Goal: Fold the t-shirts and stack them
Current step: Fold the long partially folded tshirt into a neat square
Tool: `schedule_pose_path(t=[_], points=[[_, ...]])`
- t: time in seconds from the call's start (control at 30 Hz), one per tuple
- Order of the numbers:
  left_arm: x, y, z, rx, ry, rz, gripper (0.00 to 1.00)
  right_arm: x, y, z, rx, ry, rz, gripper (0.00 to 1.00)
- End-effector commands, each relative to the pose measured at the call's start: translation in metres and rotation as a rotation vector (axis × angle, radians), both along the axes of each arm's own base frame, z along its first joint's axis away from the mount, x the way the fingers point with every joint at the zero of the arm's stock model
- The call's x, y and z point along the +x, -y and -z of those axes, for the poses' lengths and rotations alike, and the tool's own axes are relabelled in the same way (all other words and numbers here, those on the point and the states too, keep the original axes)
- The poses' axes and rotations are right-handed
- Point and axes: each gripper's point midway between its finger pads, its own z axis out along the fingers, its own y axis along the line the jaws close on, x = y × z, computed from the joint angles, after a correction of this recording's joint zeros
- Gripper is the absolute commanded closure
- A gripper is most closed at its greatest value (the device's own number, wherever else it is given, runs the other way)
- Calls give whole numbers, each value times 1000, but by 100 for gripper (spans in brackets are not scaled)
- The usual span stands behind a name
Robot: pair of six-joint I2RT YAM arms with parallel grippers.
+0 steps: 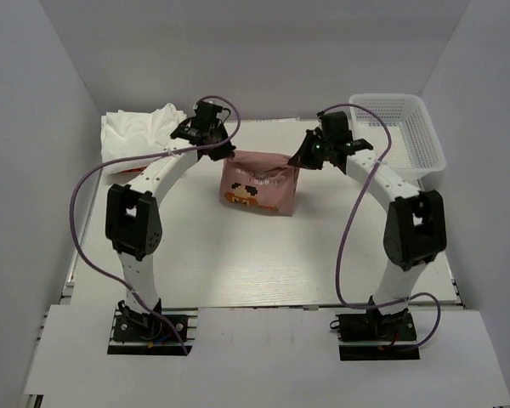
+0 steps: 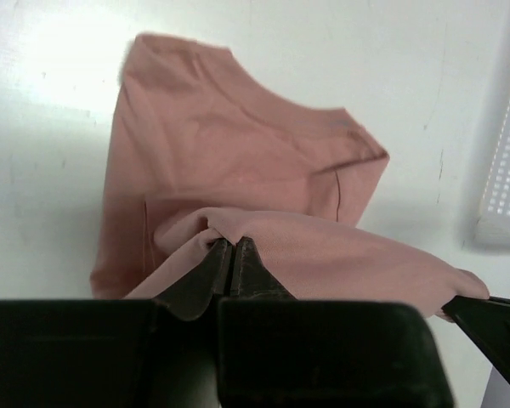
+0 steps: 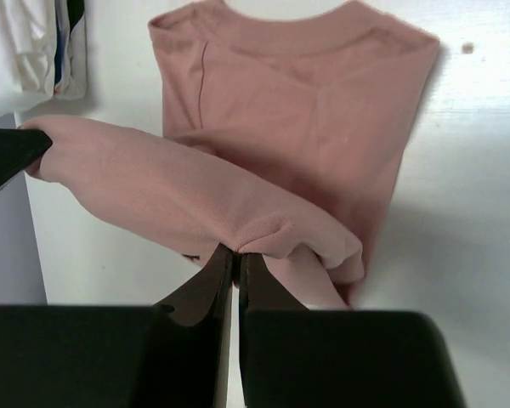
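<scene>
Two grippers: left gripper (image 2: 232, 248) and right gripper (image 3: 236, 253) are each pinched tight on the raised edge of the pink t-shirt (image 1: 257, 183).
Shirt position: the edge spans from one pinch to the other; the rest drapes beneath them onto the table (image 1: 238, 263).
White t-shirts (image 1: 140, 127): crumpled heap off the left gripper's outer side, not yet folded.
Basket (image 1: 408, 136): outside the right gripper, apart from the shirt.
Risk 1: each pinch takes little cloth, so a slip on one side would drop that corner and skew the fold.
Risk 2: uneven arm travel would slacken or overstretch the edge, leaving wrinkles.
</scene>
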Motion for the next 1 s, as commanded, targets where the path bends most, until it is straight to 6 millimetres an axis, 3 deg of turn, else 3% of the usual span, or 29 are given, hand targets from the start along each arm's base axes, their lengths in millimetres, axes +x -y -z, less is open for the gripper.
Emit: schedule_pose_path(t=[0.0,0.03,0.07,0.1,0.13,0.17,0.2,0.23,0.27,0.3,0.33,0.37,0.4,0.43,0.47,0.5,0.53,0.57,0.6,0.67,0.7,0.77,0.9,0.97], points=[[29,-5,-5,3,40,-2,100,33,0,-21,36,65,-32,100],[41,-5,-7,-12,59,-5,100,41,-3,6,22,16,-39,100],[49,-7,-1,-13,62,-14,100,51,0,2,31,33,-35,100],[58,-4,23,-4,39,-14,100,62,-1,10,28,31,-29,100],[76,1,18,-31,88,7,100,68,-2,28,17,6,-29,100],[86,0,27,-35,82,4,100,85,4,20,18,44,-6,100],[94,6,34,-47,72,19,92,99,4,30,8,50,6,95],[112,9,43,-51,70,39,76,119,2,35,4,87,10,82],[121,8,44,-56,62,38,38,129,4,53,-4,83,-2,49],[134,14,15,-81,124,47,17,135,4,55,-3,77,-4,37],[135,14,21,-71,116,54,0,146,3,24,2,112,-19,23],[138,7,7,-78,146,44,0,145,1,34,-3,94,-58,10],[137,7,-6,-86,177,45,0,145,-3,23,-6,117,-69,10],[125,5,13,-82,137,51,0,138,-3,34,-37,111,-94,10],[127,7,-4,-100,213,67,0,136,-4,13,-42,178,-106,10],[108,8,-10,-102,216,77,0,120,-3,12,-46,175,-109,10],[103,6,-14,-106,231,77,0,115,1,5,-40,216,-92,10],[96,11,-17,-98,244,100,0,101,3,18,-47,182,-90,10],[88,13,-9,-74,239,126,0,98,7,-12,-33,248,-81,10],[80,18,-8,-77,228,183,0,82,9,6,-44,201,-89,10],[76,18,0,-57,203,211,0,80,16,-3,-43,212,-82,10],[73,22,20,-22,159,243,0,70,8,4,-55,199,-105,10],[74,23,41,45,133,292,0,70,11,18,-96,167,-91,10],[67,33,52,35,109,350,2,68,3,25,-88,157,-127,10]])
